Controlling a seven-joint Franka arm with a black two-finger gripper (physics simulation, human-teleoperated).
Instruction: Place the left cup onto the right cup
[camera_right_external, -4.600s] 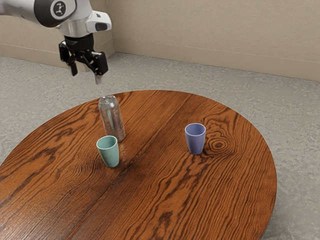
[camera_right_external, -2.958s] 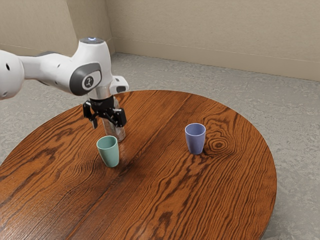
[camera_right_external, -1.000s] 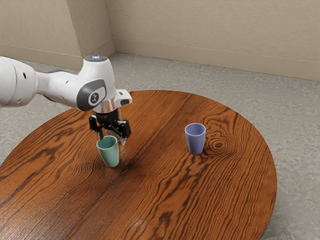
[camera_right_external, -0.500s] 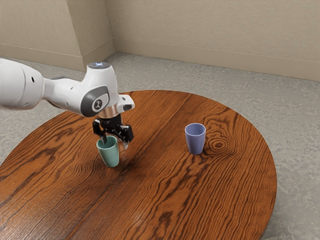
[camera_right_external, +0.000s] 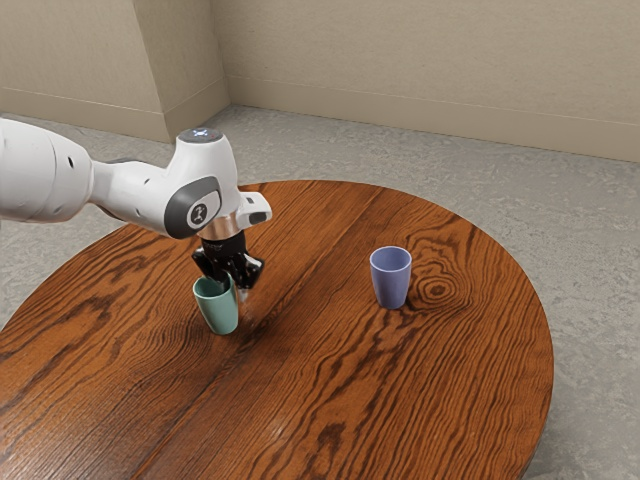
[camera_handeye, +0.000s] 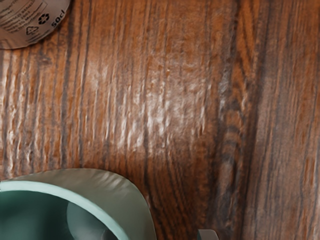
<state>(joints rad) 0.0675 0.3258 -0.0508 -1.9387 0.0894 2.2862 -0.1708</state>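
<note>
The green cup (camera_right_external: 217, 305) stands upright on the table (camera_right_external: 420, 400), toward the exterior view's left; the blue cup (camera_right_external: 390, 276) stands upright too, well apart from it toward the exterior view's right; a bottle (camera_handeye: 25, 19) with a printed label is near the green cup.

The hand (camera_right_external: 229, 284) is down at the green cup's mouth, on its far side. In the wrist view the cup's pale wall (camera_handeye: 100, 192) curves just under the camera; one fingertip (camera_handeye: 206, 234) shows outside that wall with bare wood between the two; so I judge the hand spread, straddling the wall and not yet pinching it.

The green cup looks like smooth moulded plastic: light, stiff, not fragile, but likely slick; it narrows toward the base, so a grip round the outside might slide upward. The better hold is probably on the wall itself just below the rim, one finger inside and one outside. That hold is off centre, so the cup may hang tilted once raised; a firm pinch should suit it. The bottle is close enough to be knocked.
</note>
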